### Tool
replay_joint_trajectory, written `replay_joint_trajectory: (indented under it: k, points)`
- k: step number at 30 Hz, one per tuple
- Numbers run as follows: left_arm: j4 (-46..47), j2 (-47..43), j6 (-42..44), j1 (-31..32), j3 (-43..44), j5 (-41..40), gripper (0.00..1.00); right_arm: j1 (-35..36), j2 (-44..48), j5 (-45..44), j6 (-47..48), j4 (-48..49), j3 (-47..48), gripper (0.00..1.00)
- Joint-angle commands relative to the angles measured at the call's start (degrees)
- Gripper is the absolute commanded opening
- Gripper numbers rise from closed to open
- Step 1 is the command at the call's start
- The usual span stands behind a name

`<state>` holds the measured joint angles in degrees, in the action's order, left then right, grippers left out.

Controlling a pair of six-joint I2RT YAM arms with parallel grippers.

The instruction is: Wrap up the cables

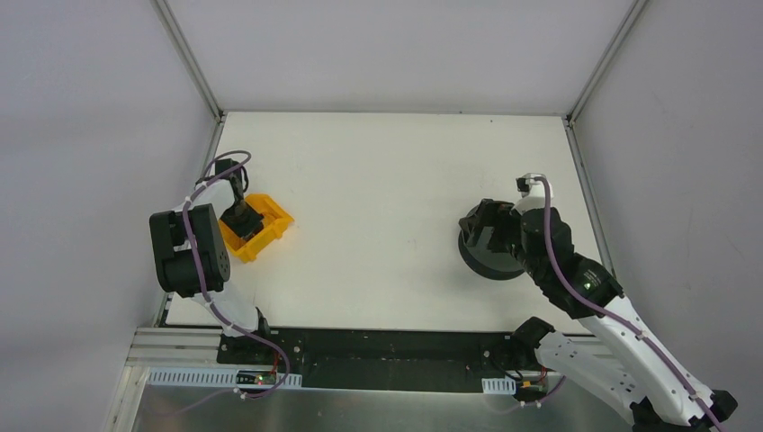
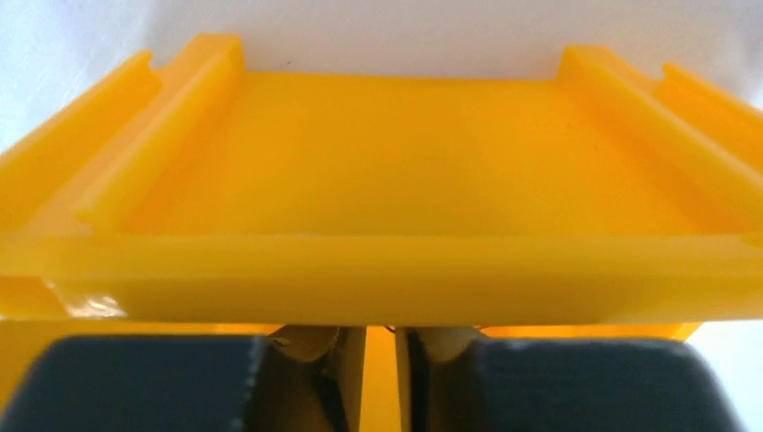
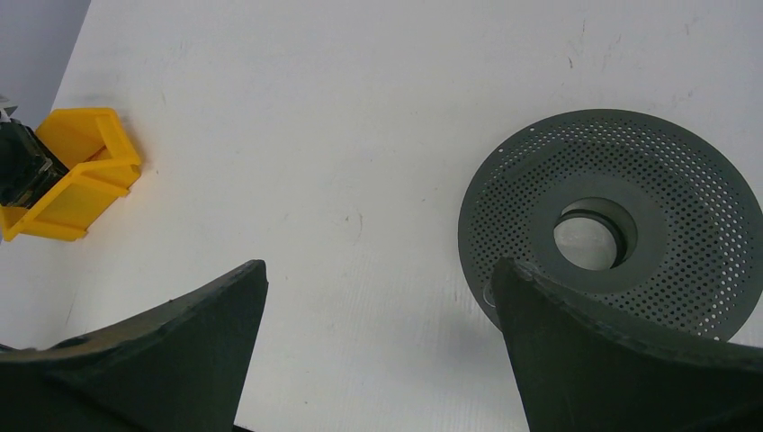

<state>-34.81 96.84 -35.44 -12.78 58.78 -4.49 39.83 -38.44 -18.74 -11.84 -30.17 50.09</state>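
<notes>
A dark grey perforated spool [image 1: 495,263] lies flat at the right of the table; it also shows in the right wrist view [image 3: 684,180]. My right gripper [image 1: 484,229] is open and empty, its jaws [image 3: 380,265] wide apart over bare table, the right finger overlapping the spool's left edge. My left gripper [image 1: 241,216] is down at a yellow bin [image 1: 270,223]. In the left wrist view its fingers [image 2: 351,378] stand almost together under the bin's rim [image 2: 378,279]. A speck of reddish-brown wire [image 2: 390,328] shows at their tips. The rest of the wire is hidden.
The yellow bin also shows far left in the right wrist view [image 3: 85,184], with the left gripper [image 3: 22,171] at it. White table [image 1: 378,198] lies between bin and spool. Grey walls and metal posts enclose the table.
</notes>
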Motion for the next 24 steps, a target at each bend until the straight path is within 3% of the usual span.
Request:
replay_joint_trajectory:
  k: [1,2,10,24]
  points:
    - [0.18,1.04,0.50,0.13,-0.38,-2.71,0.06,-0.22,1.73,-0.35,1.29,2.57,0.29,0.99]
    - [-0.10,0.38,1.19,0.04,0.15,-3.76,0.00,-0.25,1.87,-0.29,1.24,2.58,0.32,0.99]
    - [0.00,-5.63,6.00,0.03,6.67,-4.87,0.00,-0.24,3.38,0.58,0.90,2.58,-0.34,0.99]
    - [0.47,-11.75,6.09,0.06,5.65,-3.77,0.00,-0.26,4.13,1.42,0.41,2.31,-0.58,1.00]
